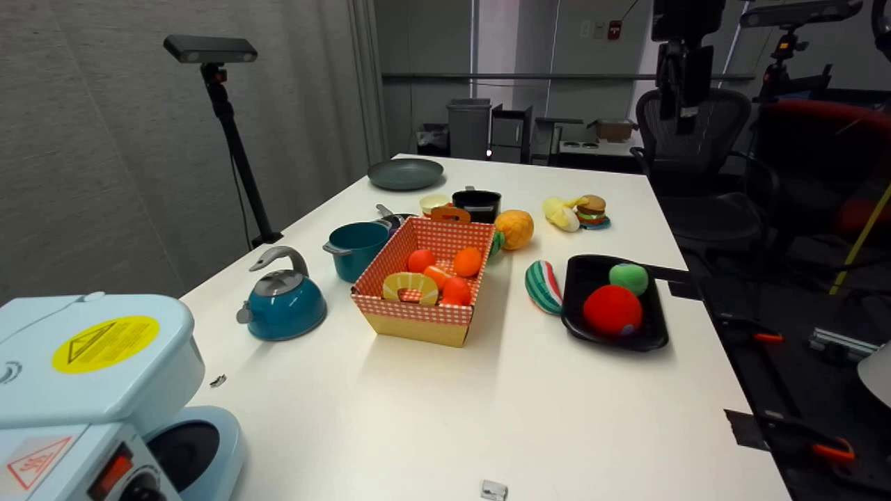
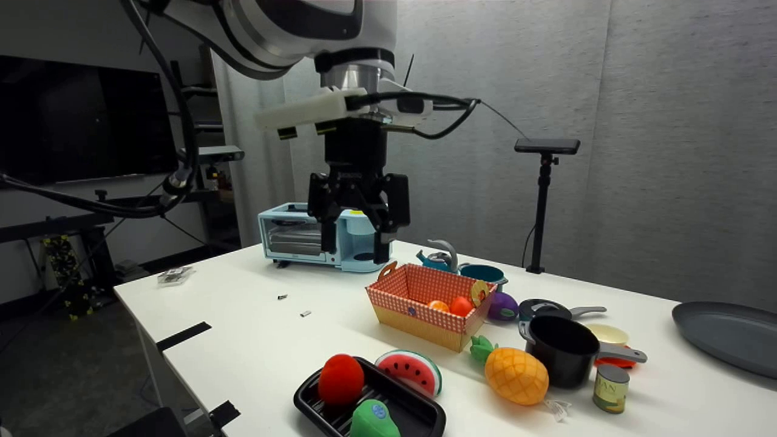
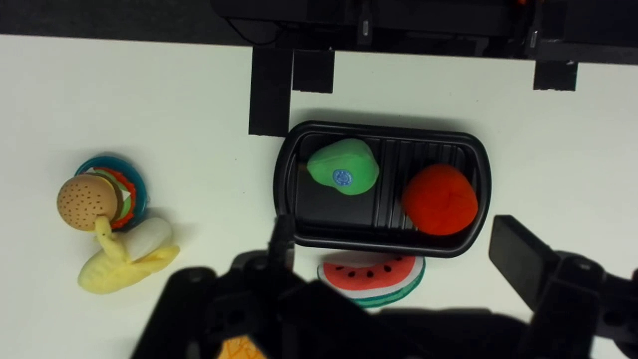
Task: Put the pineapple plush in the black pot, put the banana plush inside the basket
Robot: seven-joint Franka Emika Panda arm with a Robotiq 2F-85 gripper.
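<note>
The pineapple plush [image 1: 515, 229] [image 2: 516, 376] lies on the table beside the black pot [image 1: 480, 209] [image 2: 559, 361]. Only an orange corner of the pineapple [image 3: 240, 349] shows at the bottom of the wrist view. The pale yellow banana plush [image 1: 561, 214] [image 3: 107, 273] lies touching the toy hamburger; it is out of view in an exterior view. The red-and-white checked basket [image 1: 418, 330] [image 2: 419, 331] stands mid-table with several orange and red toys inside. My gripper [image 2: 356, 246] [image 3: 391, 242] is open and empty, high above the table; the wrist view looks down on the black tray.
The black tray [image 1: 651, 330] [image 3: 329, 219] holds a red and a green plush, with a watermelon slice [image 2: 413, 370] alongside. A hamburger [image 3: 89, 199], teal pot [image 1: 358, 250], kettle [image 1: 287, 306], can [image 2: 611, 388], dark plate [image 1: 406, 174] and light-blue oven [image 2: 297, 237] also stand on the table.
</note>
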